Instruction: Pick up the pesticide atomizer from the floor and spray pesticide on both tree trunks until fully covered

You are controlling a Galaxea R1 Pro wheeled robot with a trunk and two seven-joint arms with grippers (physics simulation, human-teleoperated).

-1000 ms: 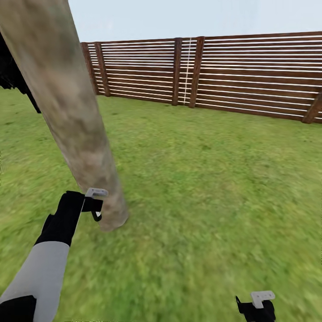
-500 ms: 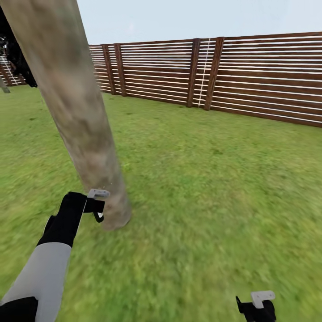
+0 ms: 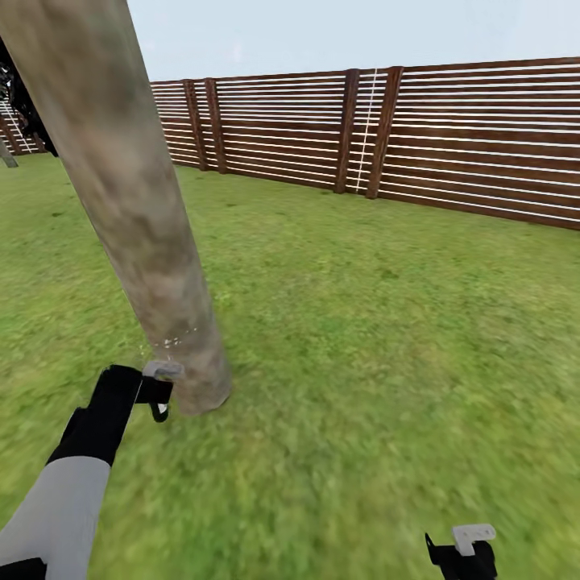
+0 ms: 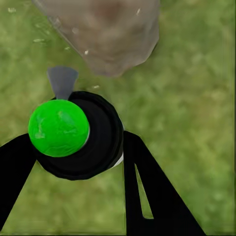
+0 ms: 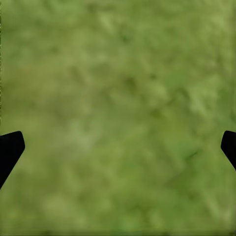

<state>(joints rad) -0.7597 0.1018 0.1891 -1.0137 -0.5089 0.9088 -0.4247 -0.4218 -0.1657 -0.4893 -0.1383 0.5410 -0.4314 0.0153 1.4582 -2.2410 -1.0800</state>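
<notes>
blurred green lawn [image 5: 123,113], dark jaws spread wide

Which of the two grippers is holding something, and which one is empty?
The left gripper holds the dark sprayer with a green round part, close to the tree trunk. The right gripper is open, with grass between its fingers.

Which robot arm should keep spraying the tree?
The left. Its left gripper holds the pesticide atomizer right beside the tree trunk, where white specks show. The right gripper is empty, far off.
</notes>
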